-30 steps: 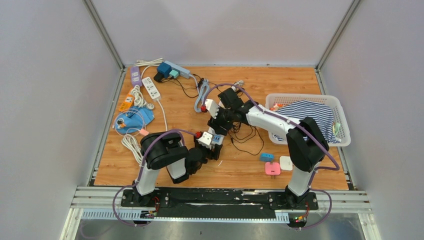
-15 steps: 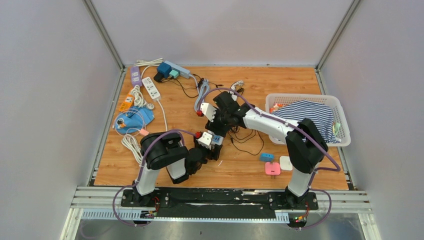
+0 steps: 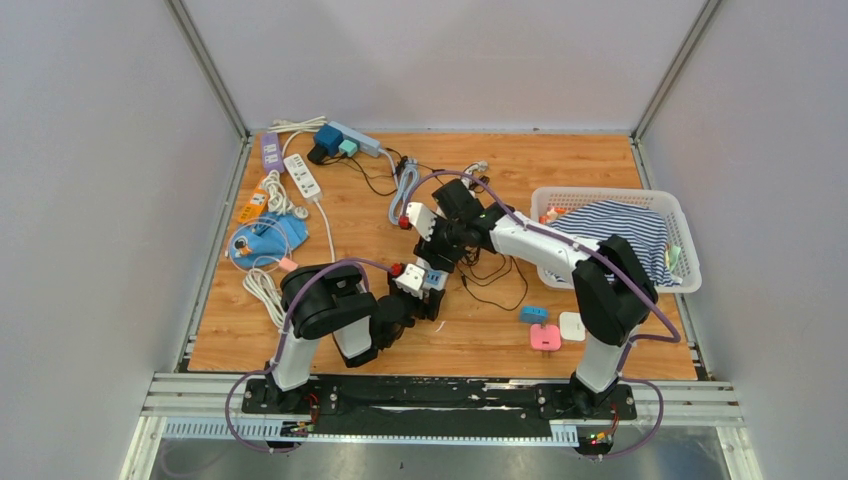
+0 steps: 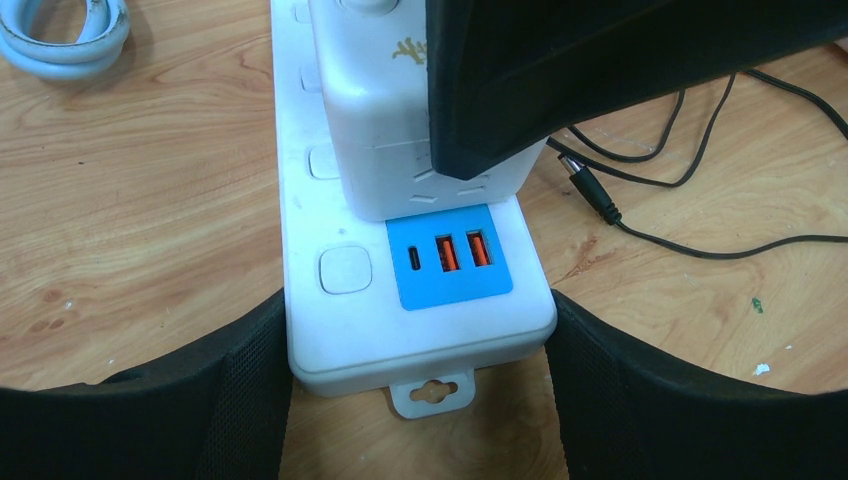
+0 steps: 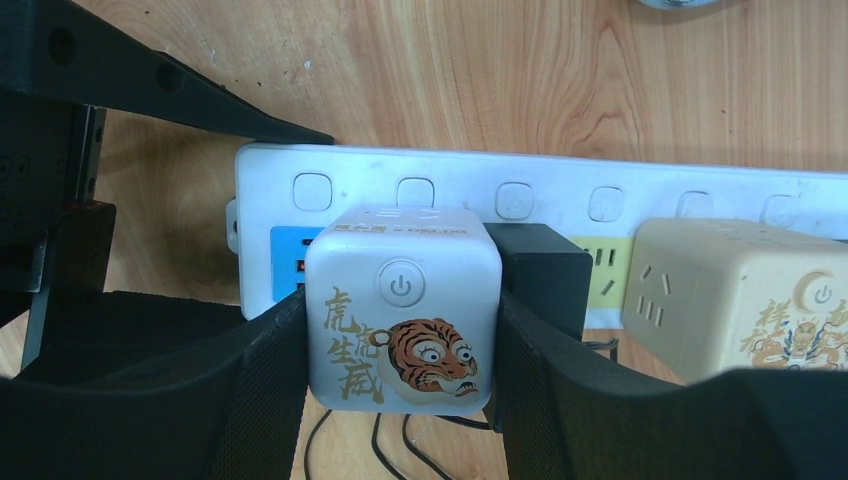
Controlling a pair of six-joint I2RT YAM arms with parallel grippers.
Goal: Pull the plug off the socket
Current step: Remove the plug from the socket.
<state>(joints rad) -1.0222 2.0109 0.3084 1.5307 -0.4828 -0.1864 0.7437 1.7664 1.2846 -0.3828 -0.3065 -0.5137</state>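
A: L gripper [image 4: 420,345]?
B: Clamped on the end of the white power strip [image 4: 320,345]; strip lies flat on the wood table [image 4: 130,200].
A: R gripper [image 5: 400,375]?
B: Pinching the tiger cube plug [image 5: 400,320] by its sides; plug sits on the strip, just beside the blue USB panel [image 4: 455,265].

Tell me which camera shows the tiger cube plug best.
Right wrist: the tiger cube plug faces it squarely, print and power button clear, the right gripper clamping its sides. Left wrist shows only its plain side and a bit of the printed face on the power strip. Top view hides it under the arms.
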